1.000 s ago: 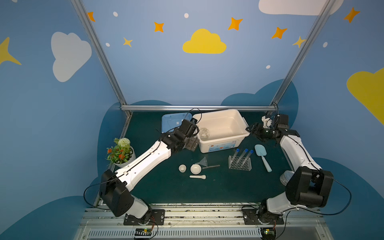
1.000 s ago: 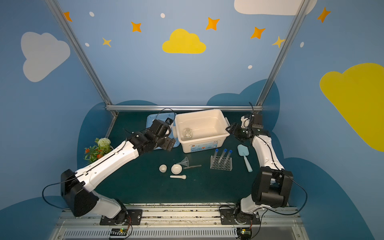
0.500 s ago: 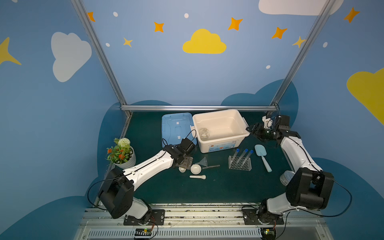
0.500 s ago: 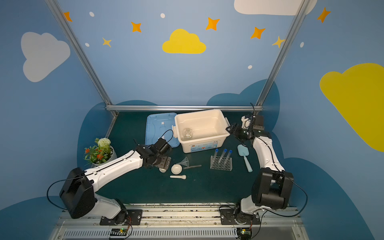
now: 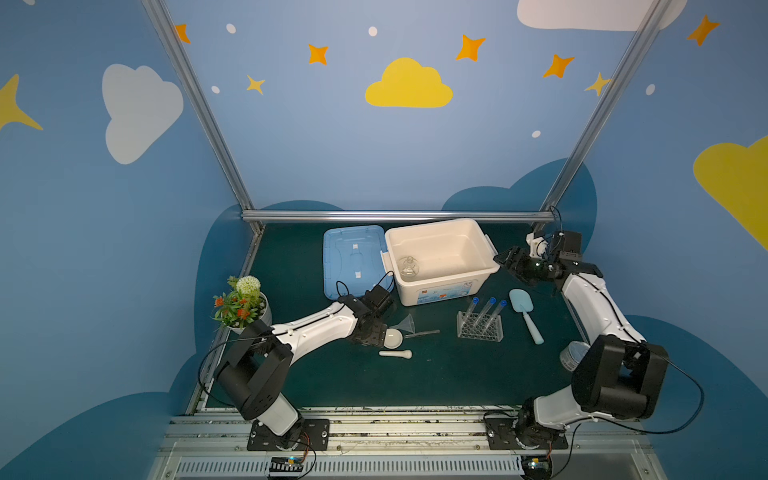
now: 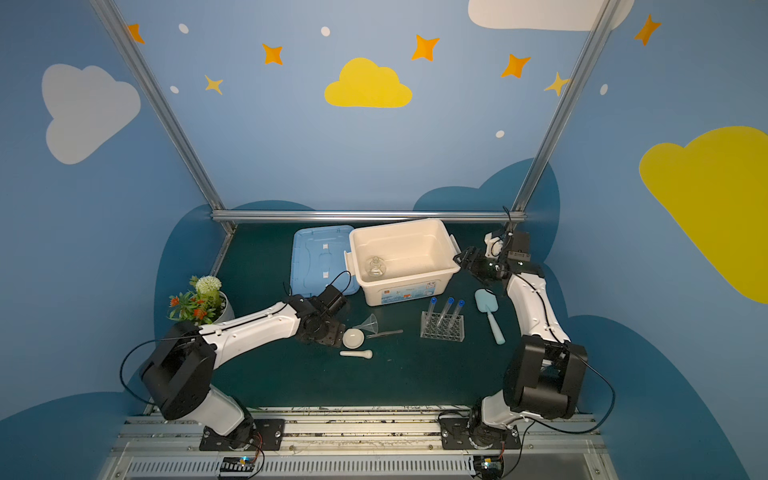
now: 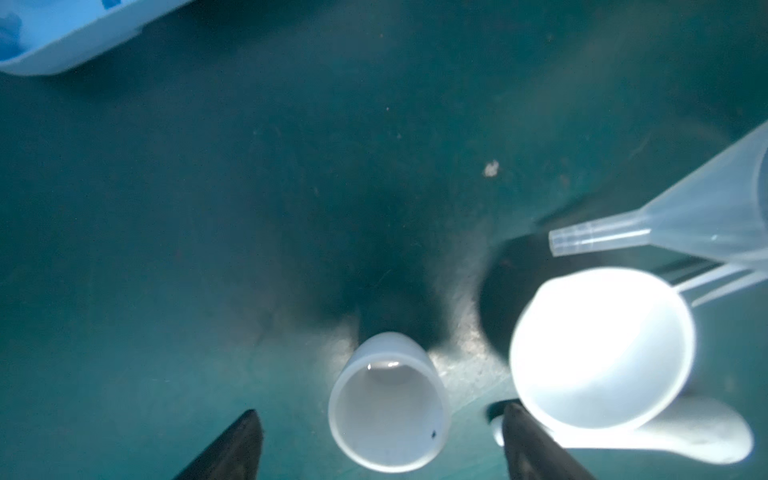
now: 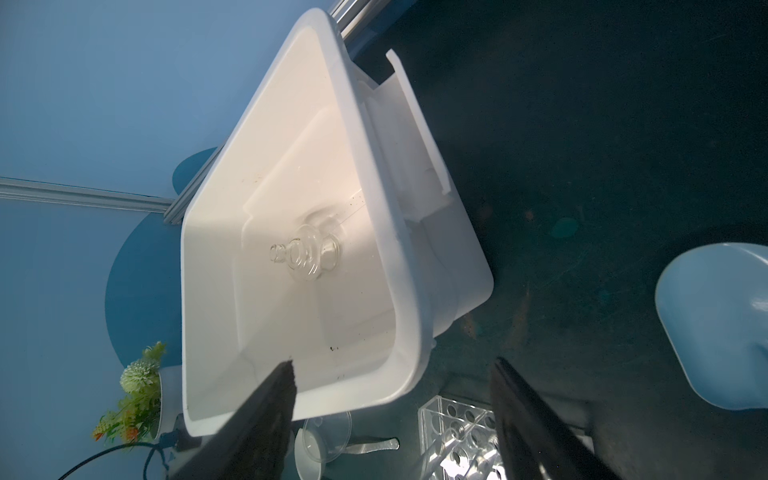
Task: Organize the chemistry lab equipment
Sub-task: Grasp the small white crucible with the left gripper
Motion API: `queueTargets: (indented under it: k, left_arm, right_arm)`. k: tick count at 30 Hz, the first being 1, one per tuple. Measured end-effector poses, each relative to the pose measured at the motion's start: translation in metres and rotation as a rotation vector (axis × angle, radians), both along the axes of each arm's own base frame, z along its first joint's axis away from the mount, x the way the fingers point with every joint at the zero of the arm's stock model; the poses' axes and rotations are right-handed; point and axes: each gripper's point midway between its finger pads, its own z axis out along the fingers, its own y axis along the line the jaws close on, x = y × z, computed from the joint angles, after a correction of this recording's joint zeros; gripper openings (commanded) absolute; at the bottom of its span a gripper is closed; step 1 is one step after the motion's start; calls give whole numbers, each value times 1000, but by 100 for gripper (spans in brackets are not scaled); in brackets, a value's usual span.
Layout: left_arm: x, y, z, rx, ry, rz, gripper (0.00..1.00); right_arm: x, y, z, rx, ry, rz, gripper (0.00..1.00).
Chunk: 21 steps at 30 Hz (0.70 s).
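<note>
Left wrist view, says the first observer, has the small cup (image 7: 388, 401) on the worktop (image 7: 291, 187), mouth toward the camera. It sits roughly midway between the fingers (image 7: 536, 444) of the left gripper (image 7: 380, 409). They stand apart, and neither seems to touch the cup.

What crowds it? asks the second.

The mortar (image 7: 602, 349), she answers. One fingertip is in the narrow gap between cup and mortar, with the pestle (image 7: 685, 436) just beside it. The funnel (image 7: 685, 220) lies further off, and the other finger has bare worktop around it.

So the step is picking up the cup?

That is her reading, probably for the bin (image 5: 440, 226), where the flask (image 5: 409, 266) already lies. She thinks the arm should go straight down, so the mortar-side finger stays in its gap and nudges nothing. It should then close slowly so both fingers meet the wall together. A light, hollow cup may tip or skid if one finger arrives first. A hold below the rim and a straight lift before any sideways travel would clear the mortar.

And the other arm?

In a top view the right gripper (image 5: 509, 259) hovers beside the bin's end. Its fingers (image 8: 266, 415) are apart and hold nothing.
</note>
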Motion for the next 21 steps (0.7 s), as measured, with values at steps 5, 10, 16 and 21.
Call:
queueTargets:
  k: [5, 10, 16, 21]
  left_arm:
    - [4, -5, -9, -14, 10, 4, 78]
    - [8, -4, -17, -23, 29, 16, 69]
    - [9, -3, -17, -29, 32, 6, 57]
    - [8, -3, -17, -28, 37, 0, 58]
  right_arm:
    - [-1, 0, -3, 1, 6, 0, 74]
    - [-2, 0, -4, 2, 9, -1, 74]
    - [-4, -2, 0, 1, 1, -6, 74]
    - [-4, -2, -2, 2, 3, -7, 74]
